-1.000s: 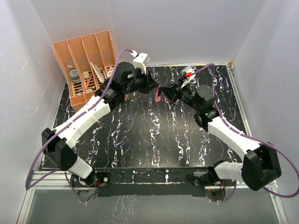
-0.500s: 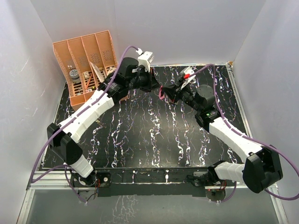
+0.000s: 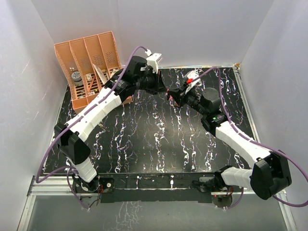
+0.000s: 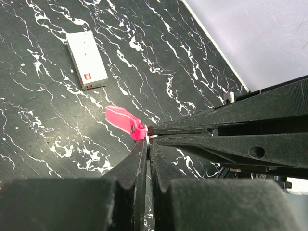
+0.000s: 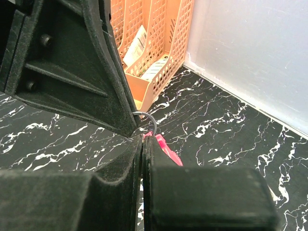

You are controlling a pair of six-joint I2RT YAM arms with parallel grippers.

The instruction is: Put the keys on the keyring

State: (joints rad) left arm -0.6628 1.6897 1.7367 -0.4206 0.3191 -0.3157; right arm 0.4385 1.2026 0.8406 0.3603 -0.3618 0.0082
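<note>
My left gripper (image 4: 147, 140) is pinched fully shut. Over the last second that arm has swung its wrist round and reached further to the right, bringing its tips right up against the right gripper (image 5: 143, 142). The right gripper is closed as well, clamped on the ring end of the pink strap (image 4: 122, 121), which sticks out past its tip in the air. The right arm has barely shifted.

In the right wrist view, the left tips now touch the small ring (image 5: 154, 126). A pale sliver (image 4: 153, 137) shows at those tips. It may be the key, though I cannot tell for certain. I judge this to be the threading step itself, with the key at the ring but not yet on it.

Room is tight. Both sets of fingers meet at one spot, so any twist must be small. The back wall (image 4: 250, 33) is near. The orange file rack (image 5: 161, 43) stands off to the left. The white box (image 4: 86, 60) lies on the table (image 3: 144, 139), well apart from the strap.
</note>
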